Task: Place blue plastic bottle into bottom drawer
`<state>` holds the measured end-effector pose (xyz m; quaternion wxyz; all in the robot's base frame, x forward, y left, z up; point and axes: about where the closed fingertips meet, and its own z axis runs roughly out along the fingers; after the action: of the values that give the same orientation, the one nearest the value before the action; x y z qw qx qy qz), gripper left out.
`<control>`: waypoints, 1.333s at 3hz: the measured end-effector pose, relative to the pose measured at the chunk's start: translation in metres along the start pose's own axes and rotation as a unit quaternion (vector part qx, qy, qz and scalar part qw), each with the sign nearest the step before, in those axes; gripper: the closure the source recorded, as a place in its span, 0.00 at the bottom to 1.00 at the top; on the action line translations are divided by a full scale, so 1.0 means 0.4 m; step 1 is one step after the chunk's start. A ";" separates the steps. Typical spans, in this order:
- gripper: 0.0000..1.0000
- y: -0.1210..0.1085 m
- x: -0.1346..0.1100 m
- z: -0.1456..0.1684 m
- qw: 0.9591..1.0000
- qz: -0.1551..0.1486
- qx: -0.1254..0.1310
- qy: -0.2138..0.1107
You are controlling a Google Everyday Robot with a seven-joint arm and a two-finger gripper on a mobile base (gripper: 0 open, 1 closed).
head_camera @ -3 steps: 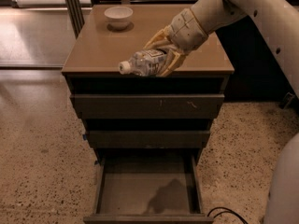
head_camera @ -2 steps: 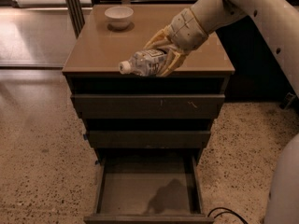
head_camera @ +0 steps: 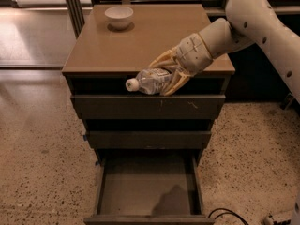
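The gripper (head_camera: 162,78) hangs just off the front edge of the table (head_camera: 140,41), and its jaws are clamped on the blue plastic bottle (head_camera: 149,80). They hold it around the body. The bottle lies lengthwise in the jaws, with its long axis roughly level and running along the cabinet front. The white cap sticks out clear of the jaws on the side away from the arm (head_camera: 255,25). Held like that, the bottle sits in the air in front of the dark gap under the tabletop, just above the top drawer front (head_camera: 147,107).

The bottom drawer (head_camera: 136,193) is well below the jaws, pulled open, with its flat grey floor showing. From where I stand the bottle's whole length falls inside the drawer's width. I'd say the drop calls for coming down and probably out from the cabinet a little, since the open box juts forward of the two shut fronts above it.

Those two fronts, the top one and the middle drawer front (head_camera: 147,139), stand between the jaws and the opening, and I'd watch that the cap doesn't clip them. The white bowl (head_camera: 118,17) is far behind the jaws at the table's back corner, out of the way. A dark cable (head_camera: 225,213) lies on the floor beside the drawer.
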<state>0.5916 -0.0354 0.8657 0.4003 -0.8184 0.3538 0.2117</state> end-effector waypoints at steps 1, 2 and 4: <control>1.00 0.085 0.031 0.041 1.000 0.008 -0.001 -0.029; 1.00 0.176 0.065 0.093 0.999 0.018 -0.017 -0.032; 1.00 0.290 0.084 0.166 0.998 0.038 -0.019 -0.038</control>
<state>0.5228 -0.0456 0.7467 0.3897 -0.8033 0.3647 0.2644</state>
